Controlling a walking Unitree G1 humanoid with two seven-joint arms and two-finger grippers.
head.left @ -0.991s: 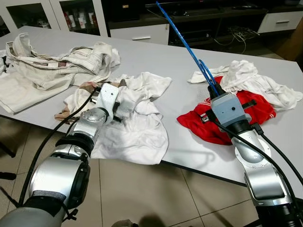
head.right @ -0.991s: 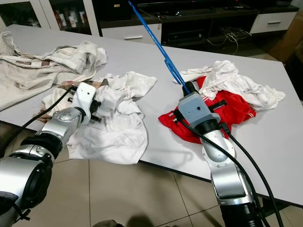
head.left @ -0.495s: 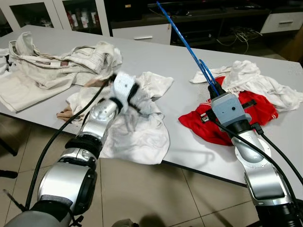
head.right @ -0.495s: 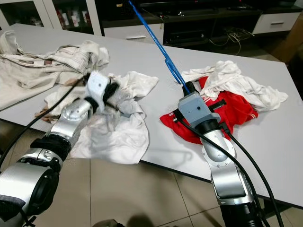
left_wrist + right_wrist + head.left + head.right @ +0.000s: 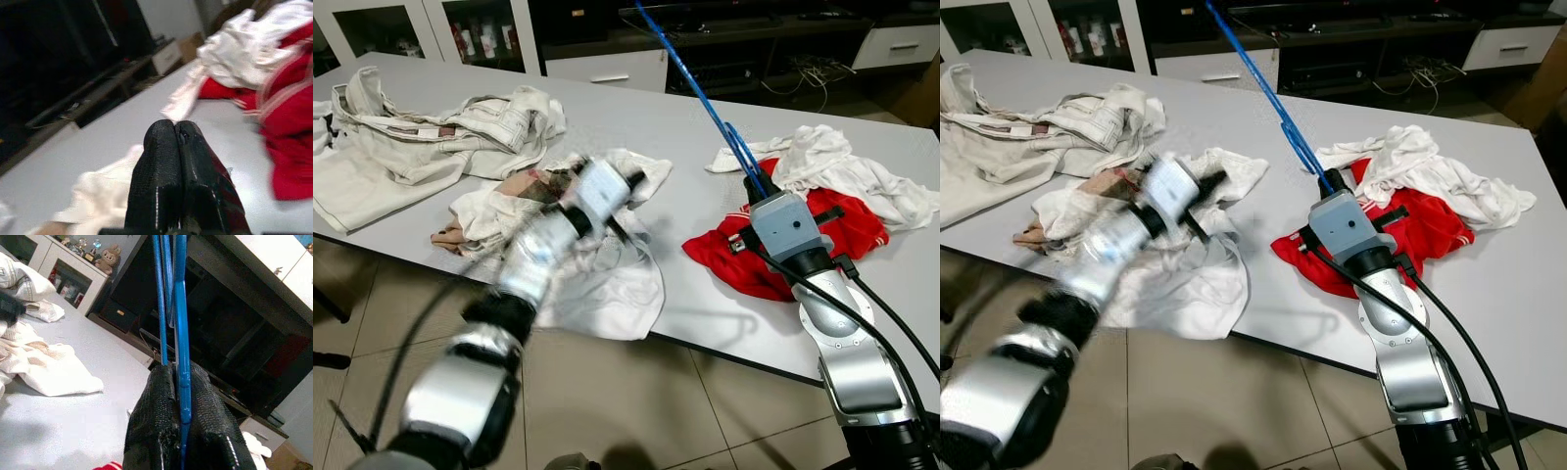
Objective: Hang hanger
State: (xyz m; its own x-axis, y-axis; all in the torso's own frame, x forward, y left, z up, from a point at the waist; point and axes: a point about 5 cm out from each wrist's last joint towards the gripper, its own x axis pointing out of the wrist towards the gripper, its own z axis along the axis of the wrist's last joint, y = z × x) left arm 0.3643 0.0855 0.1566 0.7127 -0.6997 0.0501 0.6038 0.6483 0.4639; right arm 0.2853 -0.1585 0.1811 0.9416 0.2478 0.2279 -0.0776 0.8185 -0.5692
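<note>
Though thin as wire, blue hanger [image 5: 690, 80] clenched upright by right gripper [image 5: 177, 382]; left gripper [image 5: 174, 128] clenched, empty.

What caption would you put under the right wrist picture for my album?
The right tool, shut on a blue hanger, holds it up above the grey table.

The left arm [image 5: 533, 269] is smeared with motion blur over the table's [image 5: 636, 117] near edge, its outline unreadable. The blue hanger [image 5: 690, 83] runs off the picture's top edge, its hook unseen. The beige garment [image 5: 372, 166] is cut off at the table's left end.
</note>
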